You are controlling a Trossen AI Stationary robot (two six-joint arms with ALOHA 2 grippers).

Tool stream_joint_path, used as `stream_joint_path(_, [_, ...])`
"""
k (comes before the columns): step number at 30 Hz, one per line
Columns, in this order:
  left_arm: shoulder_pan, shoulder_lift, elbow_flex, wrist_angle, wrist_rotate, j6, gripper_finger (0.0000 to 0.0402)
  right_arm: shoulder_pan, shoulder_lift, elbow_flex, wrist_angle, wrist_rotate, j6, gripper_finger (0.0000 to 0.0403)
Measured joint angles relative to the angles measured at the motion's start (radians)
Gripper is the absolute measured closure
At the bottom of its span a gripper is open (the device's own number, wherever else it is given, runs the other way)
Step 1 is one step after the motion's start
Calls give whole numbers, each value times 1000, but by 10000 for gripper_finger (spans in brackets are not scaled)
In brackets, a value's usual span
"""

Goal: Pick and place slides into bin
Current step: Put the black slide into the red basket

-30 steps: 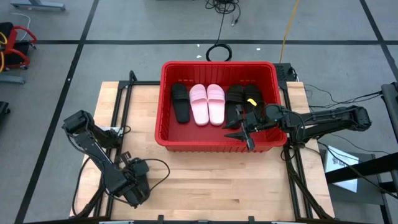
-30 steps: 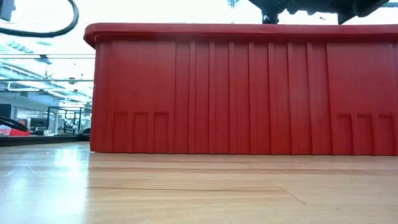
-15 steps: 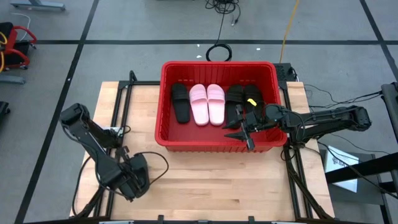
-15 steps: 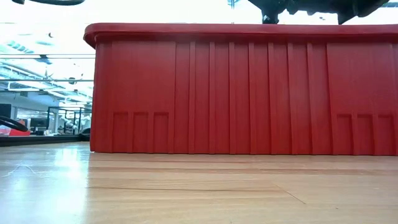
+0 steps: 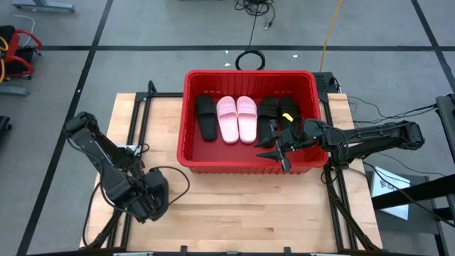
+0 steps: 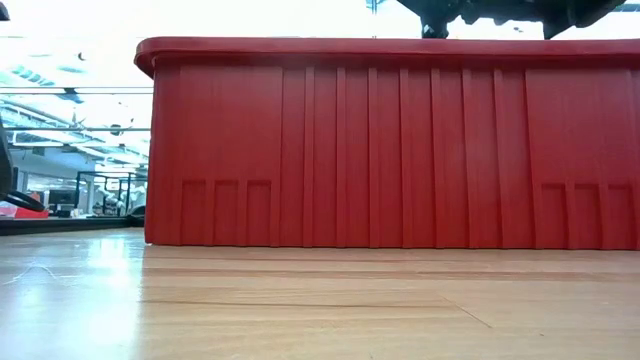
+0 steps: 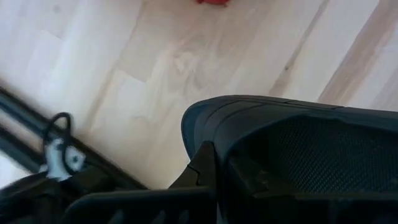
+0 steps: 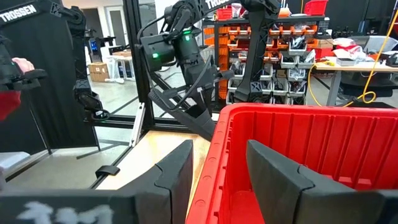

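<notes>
1. My left gripper (image 5: pixel 146 198) hangs low over the bench (image 5: pixel 234 213), well apart from the bin (image 5: pixel 249 74). Its fingers look closed on a black slide (image 7: pixel 292 137), which fills the wrist view. I read that as the last one, gripped for carrying.
2. Five slides already lie flat in the bin, side by side to save room: one black (image 5: pixel 206 117), the pink pair (image 5: pixel 237 119), and two more black (image 5: pixel 277 112).
3. My right gripper (image 5: pixel 276 151) waits over the bin's near-right rim. Its fingers (image 8: pixel 177 165) are spread wide and hold nothing, straddling the wall.
</notes>
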Motion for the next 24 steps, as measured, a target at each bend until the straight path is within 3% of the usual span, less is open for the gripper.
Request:
stream_joint_path(6, [0, 0, 122, -107, -88, 21, 400, 0, 0, 0, -2, 30, 0, 261])
stream_joint_path(15, [11, 1, 345, -144, -338, 238, 401, 0, 0, 0, -9, 50, 0, 261])
stream_joint_path(24, [74, 2, 474, -147, -389, 439, 401, 0, 0, 0, -14, 49, 0, 261])
